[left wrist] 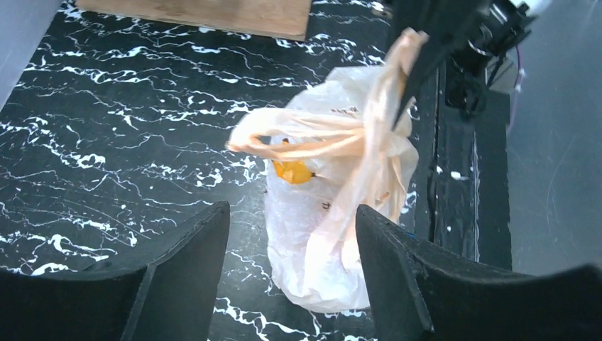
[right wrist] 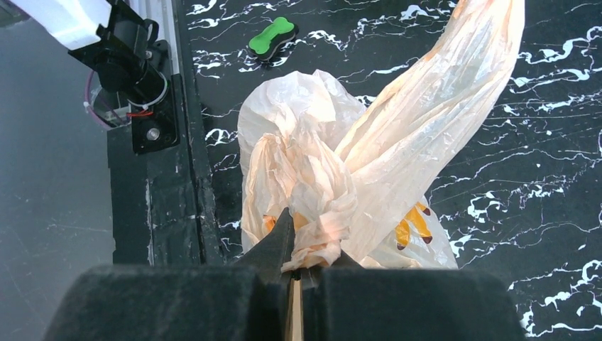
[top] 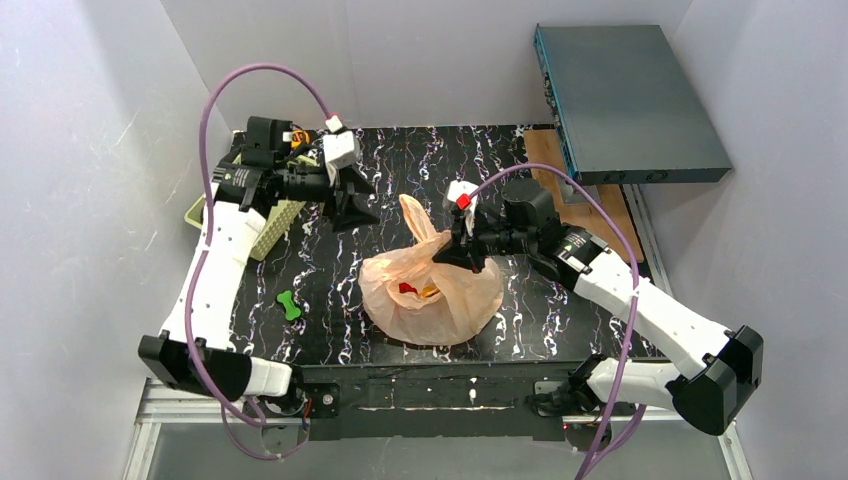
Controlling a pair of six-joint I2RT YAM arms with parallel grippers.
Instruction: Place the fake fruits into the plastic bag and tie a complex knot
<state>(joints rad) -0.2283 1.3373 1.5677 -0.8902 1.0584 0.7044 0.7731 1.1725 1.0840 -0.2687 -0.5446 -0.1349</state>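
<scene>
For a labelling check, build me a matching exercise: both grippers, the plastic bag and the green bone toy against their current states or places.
Column 1:
1. left gripper
2. right gripper
3. plastic bag
4. green bone toy

Column 2:
a. shut on a bunched peach handle
b. open, holding nothing
c. lying loose on the table, on the left arm's side
d. mid-table, fake fruits showing through it

Pairs: 1-b, 2-a, 3-d, 4-c

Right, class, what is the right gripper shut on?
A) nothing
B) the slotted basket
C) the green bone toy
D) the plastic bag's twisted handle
D: the right gripper pinches a bunched twisted handle of the plastic bag between closed jaws.
</scene>
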